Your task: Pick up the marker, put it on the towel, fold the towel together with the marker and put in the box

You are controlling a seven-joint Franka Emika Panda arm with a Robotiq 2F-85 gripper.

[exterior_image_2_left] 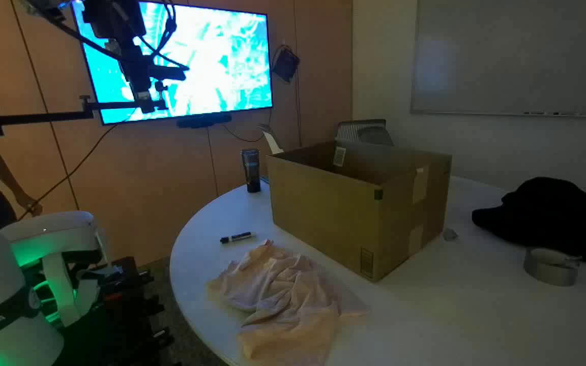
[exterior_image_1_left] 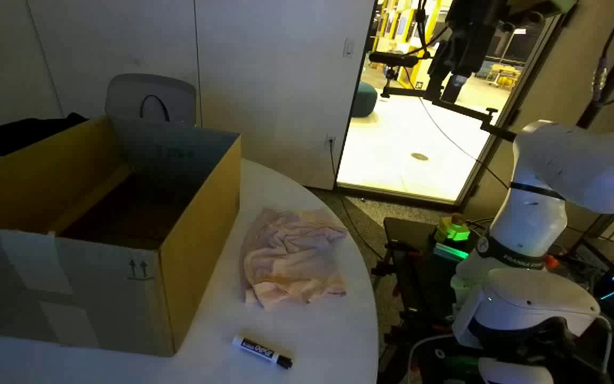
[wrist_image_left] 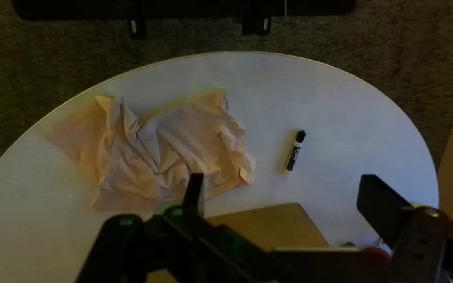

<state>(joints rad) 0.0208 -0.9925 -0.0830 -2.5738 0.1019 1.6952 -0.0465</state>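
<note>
The black-and-white marker (exterior_image_1_left: 262, 352) lies flat on the round white table, apart from the towel; it also shows in an exterior view (exterior_image_2_left: 237, 237) and the wrist view (wrist_image_left: 295, 153). The pale pink towel (exterior_image_1_left: 292, 256) lies crumpled near the table edge, also seen in an exterior view (exterior_image_2_left: 288, 300) and the wrist view (wrist_image_left: 171, 145). The open cardboard box (exterior_image_1_left: 110, 298) stands beside both, with a side in an exterior view (exterior_image_2_left: 323, 218) and a part in the wrist view (wrist_image_left: 266, 224). My gripper (wrist_image_left: 281, 179) is open and empty, high above the table.
The table (exterior_image_2_left: 425, 320) has a curved edge on the robot's side. A dark tumbler (exterior_image_2_left: 251, 170) stands behind the box. A tape roll (exterior_image_2_left: 551, 268) and a black cloth (exterior_image_2_left: 552, 218) lie on the box's far side. A chair (exterior_image_1_left: 150, 98) stands behind the table.
</note>
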